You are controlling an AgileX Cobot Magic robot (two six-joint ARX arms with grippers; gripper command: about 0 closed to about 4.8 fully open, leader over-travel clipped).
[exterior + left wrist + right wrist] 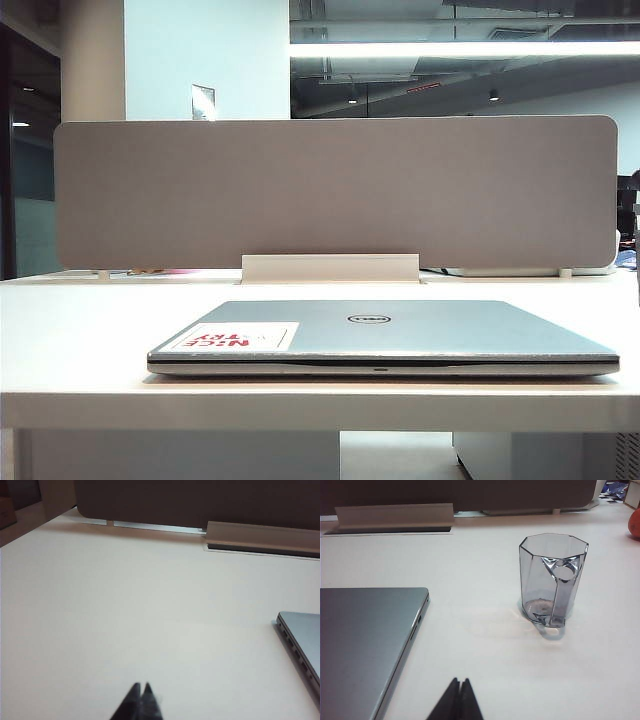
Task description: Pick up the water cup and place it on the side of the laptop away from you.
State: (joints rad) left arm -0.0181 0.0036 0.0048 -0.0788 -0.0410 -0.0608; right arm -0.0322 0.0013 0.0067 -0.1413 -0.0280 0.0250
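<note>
Water cup (553,580): clear faceted glass mug, upright, empty as far as I can tell, on the bare tabletop (495,645) beside the laptop's right-hand edge, apart from it. Its handle faces my right pincer. Not visible in the exterior view.

Laptop (385,335): silver-grey Dell, lid shut, flat near the front edge of the tabletop, white sticker with red lettering (240,337) on the lid's left part.

Right pincer (459,682): clenched, tips together, grasping nothing, hanging short of the cup on its near side.

Left pincer (141,686): clenched likewise, empty, over bare tabletop off the laptop's left edge.

Grey divider panel (335,190): stands along the far edge; a white cable tray (330,268) sits at its foot.

Orange object (635,524): far right, only partly in view.

Step in hand, my judgement: the approach with my right pincer. I should spread it first, come in level across the cup's body or handle, clamp low near the thick base, then lift well clear of the lid before carrying to the strip between laptop and tray.
</note>
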